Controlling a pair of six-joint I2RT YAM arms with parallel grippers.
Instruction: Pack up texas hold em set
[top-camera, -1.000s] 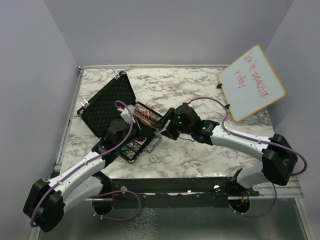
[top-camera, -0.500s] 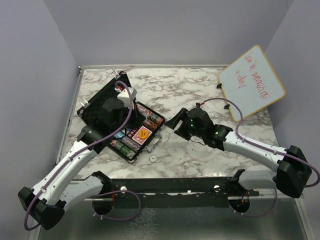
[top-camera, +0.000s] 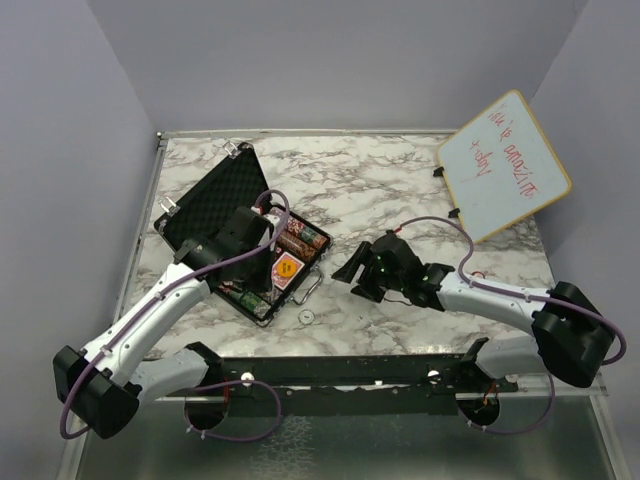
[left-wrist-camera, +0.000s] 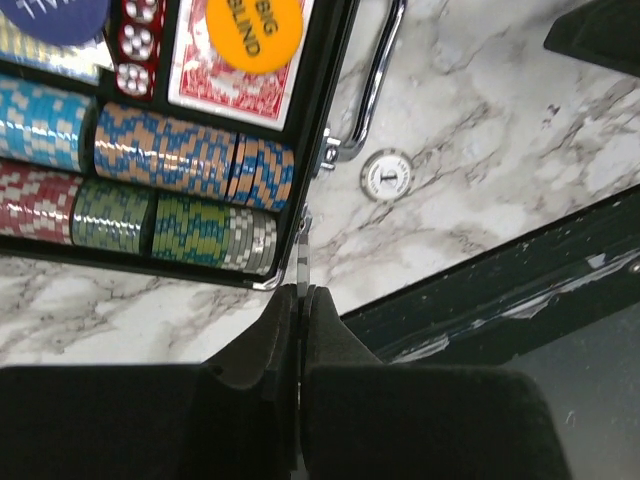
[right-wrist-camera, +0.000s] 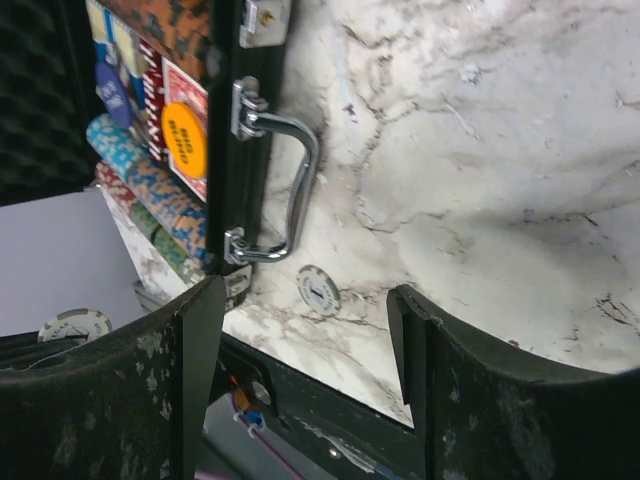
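The black case (top-camera: 215, 200) lies open at the table's left, its foam lid propped back. Its tray holds striped chip stacks (left-wrist-camera: 190, 160), red dice (left-wrist-camera: 135, 45) and a red deck under an orange "BIG BLIND" button (left-wrist-camera: 252, 30). My left gripper (top-camera: 252, 262) hovers over the tray's near corner. In the left wrist view it (left-wrist-camera: 301, 295) is shut on a thin chip seen edge-on. A loose white chip (top-camera: 305, 316) lies on the marble beside the silver handle (right-wrist-camera: 290, 190). My right gripper (top-camera: 350, 270) is open and empty just right of the case, with the loose chip (right-wrist-camera: 318, 290) showing between its fingers.
A wood-framed whiteboard (top-camera: 505, 165) with red writing leans at the back right. The table's dark front rail (left-wrist-camera: 520, 270) runs close in front of the loose chip. Grey walls enclose the left, back and right sides.
My left gripper moved a little left and nearer, to above the tray's near part. My right gripper drew away from the case, a little nearer and to the right, still open.
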